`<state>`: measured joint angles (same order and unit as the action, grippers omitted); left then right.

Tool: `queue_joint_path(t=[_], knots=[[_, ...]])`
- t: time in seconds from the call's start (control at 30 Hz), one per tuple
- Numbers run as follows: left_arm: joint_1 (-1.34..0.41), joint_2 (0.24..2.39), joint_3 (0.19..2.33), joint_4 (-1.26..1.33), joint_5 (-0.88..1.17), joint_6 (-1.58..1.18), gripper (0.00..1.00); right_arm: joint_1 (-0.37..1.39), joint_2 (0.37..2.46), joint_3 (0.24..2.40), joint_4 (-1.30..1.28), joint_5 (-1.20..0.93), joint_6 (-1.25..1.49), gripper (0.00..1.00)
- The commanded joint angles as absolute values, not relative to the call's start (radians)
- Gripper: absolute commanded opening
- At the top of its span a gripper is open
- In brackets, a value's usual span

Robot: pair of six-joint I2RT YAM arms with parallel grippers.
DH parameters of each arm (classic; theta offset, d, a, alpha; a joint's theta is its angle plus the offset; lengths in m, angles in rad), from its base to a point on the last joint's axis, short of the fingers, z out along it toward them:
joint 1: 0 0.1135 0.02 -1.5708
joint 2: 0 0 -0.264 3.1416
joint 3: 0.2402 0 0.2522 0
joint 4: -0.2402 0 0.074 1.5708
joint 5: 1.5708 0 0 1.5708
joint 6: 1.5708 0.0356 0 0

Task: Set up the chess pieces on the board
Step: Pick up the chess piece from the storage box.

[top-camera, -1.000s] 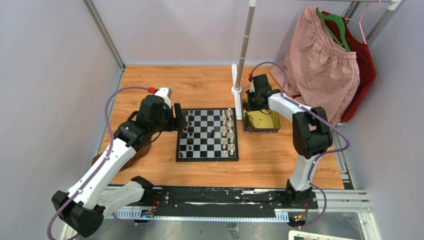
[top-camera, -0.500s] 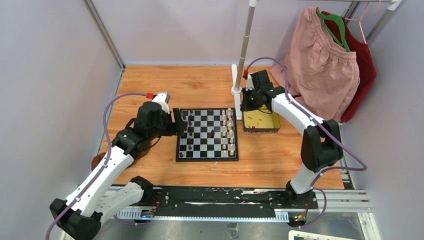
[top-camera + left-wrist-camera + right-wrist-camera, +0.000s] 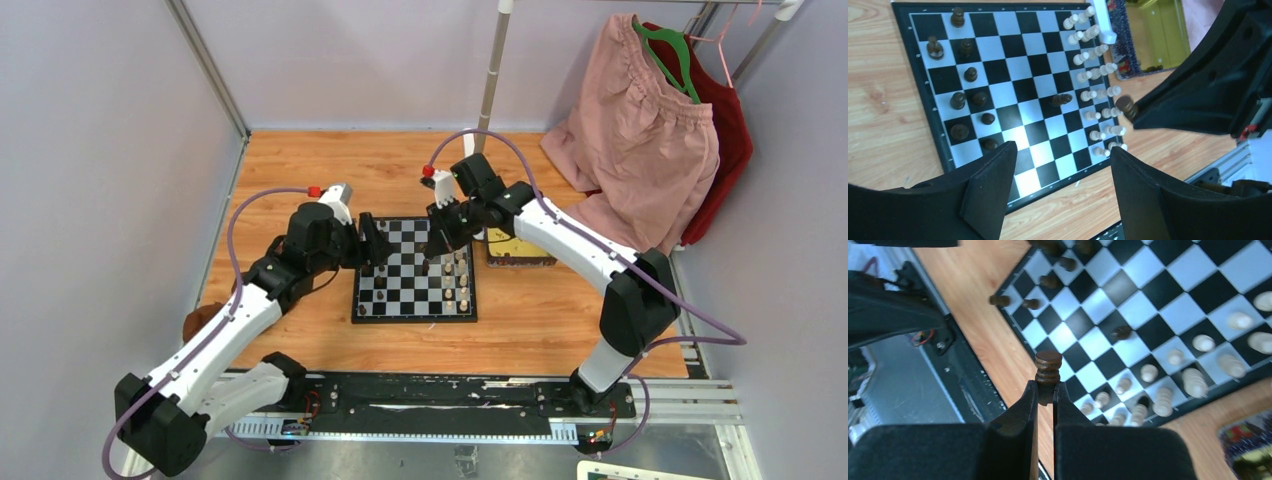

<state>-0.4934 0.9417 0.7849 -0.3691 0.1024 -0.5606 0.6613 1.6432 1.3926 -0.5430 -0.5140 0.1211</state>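
Above the board, beside its bare middle, right tool with dark piece

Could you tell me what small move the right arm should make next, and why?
Probably carry the dark brown chess piece pinched in the right hand across the black-and-silver checkered board toward the other dark pieces, since squares on that side stand empty, then lower it.

Wooden table, checkered board at centre, gold tray just beside, brown object at left edge
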Motion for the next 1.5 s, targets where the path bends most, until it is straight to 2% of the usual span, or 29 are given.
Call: queue_joint_path(t=[0.0, 0.57, 0.73, 0.93, 1.2, 1.47], knots=[[-0.499, 0.964, 0.776, -0.237, 0.154, -0.623, 0.74, 0.707, 1.648, 1.442, -0.56, -0.651, 0.127, 0.0], [-0.475, 1.075, 0.747, -0.087, 0.428, -0.895, 0.71, 0.732, 1.67, 1.475, -0.485, -0.769, 0.139, 0.0], [-0.439, 1.048, 0.72, -0.095, 0.457, -0.927, 0.67, 0.732, 1.669, 1.481, -0.478, -0.771, 0.138, 0.0], [-0.401, 1.03, 0.669, -0.014, 0.522, -1.022, 0.57, 0.732, 1.671, 1.477, -0.465, -0.769, 0.138, 0.0], [-0.399, 1.01, 0.651, 0.041, 0.555, -1.093, 0.54, 0.731, 1.693, 1.477, -0.444, -0.773, 0.142, 0.0], [-0.399, 0.999, 0.633, 0.078, 0.563, -1.13, 0.47, 0.726, 1.701, 1.471, -0.431, -0.775, 0.145, 0.0]])
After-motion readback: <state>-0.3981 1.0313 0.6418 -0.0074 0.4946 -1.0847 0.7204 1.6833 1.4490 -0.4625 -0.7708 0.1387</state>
